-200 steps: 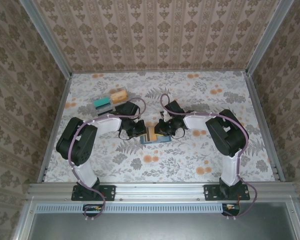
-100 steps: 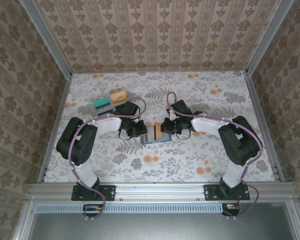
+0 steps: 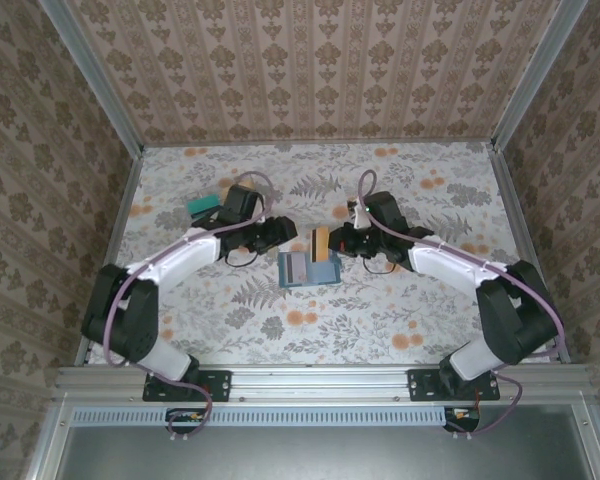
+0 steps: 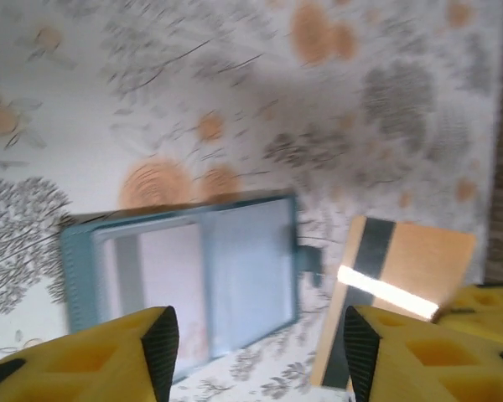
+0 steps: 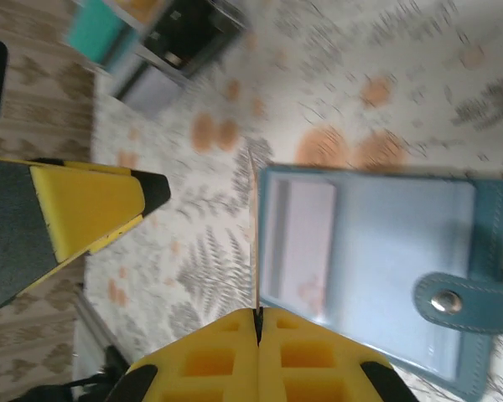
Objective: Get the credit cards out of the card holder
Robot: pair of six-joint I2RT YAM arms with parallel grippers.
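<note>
Since a second ago both arms have drawn back from the card holder (image 3: 302, 270), and the tan card (image 3: 321, 243) has come out of it. Starting from the left, a teal card (image 3: 204, 205) lies on the tabletop (image 3: 420, 310) near the far left edge, already out. Next comes my left tool (image 4: 260, 335), close to the holder's far left side, with its fingers spread and nothing between them. The holder lies open and flat in the middle of the tabletop. In its left slot I see a pale rectangle, perhaps a grey card. Above the far edge of the holder's right half the tan card is held up in the air, pinched at one end by my right tool (image 5: 257, 322), which is clenched on it. I judge the cards to be light, stiff and slippery, so each should be taken by a free edge. The holder is light also and may slide, so I think it should be pressed down meanwhile.
</note>
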